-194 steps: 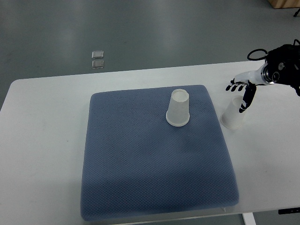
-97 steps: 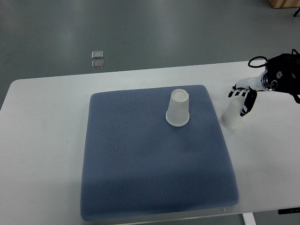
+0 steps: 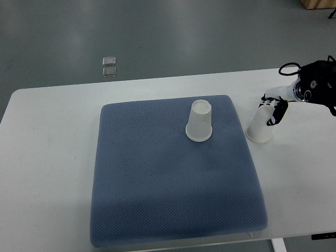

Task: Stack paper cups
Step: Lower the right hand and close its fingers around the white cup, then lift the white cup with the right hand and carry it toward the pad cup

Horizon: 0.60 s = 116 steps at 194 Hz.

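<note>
The right robot hand (image 3: pixel 273 109) has closed in and now grasps the tilting paper cup (image 3: pixel 261 126); the second upturned cup (image 3: pixel 200 121) stands well left of it.

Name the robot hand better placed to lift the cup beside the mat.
Right. The right robot hand is already closed around the cup on the table; no left arm shows anywhere in the picture.
</note>
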Tool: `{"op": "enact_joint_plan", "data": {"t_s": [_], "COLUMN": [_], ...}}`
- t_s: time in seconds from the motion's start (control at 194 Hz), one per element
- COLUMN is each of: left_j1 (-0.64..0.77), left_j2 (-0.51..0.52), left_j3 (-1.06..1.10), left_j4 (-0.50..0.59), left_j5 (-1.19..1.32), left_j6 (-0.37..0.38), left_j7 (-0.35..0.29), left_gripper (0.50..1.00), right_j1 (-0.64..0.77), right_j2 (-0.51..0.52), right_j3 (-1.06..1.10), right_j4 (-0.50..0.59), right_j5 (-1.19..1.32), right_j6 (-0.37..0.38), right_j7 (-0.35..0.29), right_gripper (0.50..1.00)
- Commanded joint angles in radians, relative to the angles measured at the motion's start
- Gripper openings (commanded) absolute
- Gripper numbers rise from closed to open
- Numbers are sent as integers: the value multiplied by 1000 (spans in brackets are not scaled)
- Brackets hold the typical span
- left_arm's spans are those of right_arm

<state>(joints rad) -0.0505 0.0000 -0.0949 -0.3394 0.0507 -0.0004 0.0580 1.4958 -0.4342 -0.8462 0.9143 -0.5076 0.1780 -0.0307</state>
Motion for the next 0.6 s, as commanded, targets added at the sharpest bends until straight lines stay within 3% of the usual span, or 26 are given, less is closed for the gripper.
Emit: {"op": "enact_joint_plan", "data": {"t_s": [0.0, 0.191, 0.381, 0.593], "left_j1": [0, 0, -2, -2], "left_j2": [0, 0, 0, 0], "left_j3": [1, 1, 3, 3], "left_j4": [-1, -3, -6, -18], "left_j5": [0, 0, 1, 1], "left_j6": [0, -1, -3, -3], "left_j7": [0, 0, 0, 0], "left_gripper": [1000, 1000, 1000, 1000], "right_j1": [14, 155, 486, 801], "right_j2": [-6, -72, -202, -227], "right_j3": [-1, -14, -33, -77], "right_j4": [2, 78, 268, 336], "right_j5": [0, -46, -181, -203], "right_j6": [11, 80, 251, 433], "right_j7": [2, 2, -5, -3], "right_gripper": [607, 607, 611, 611]}}
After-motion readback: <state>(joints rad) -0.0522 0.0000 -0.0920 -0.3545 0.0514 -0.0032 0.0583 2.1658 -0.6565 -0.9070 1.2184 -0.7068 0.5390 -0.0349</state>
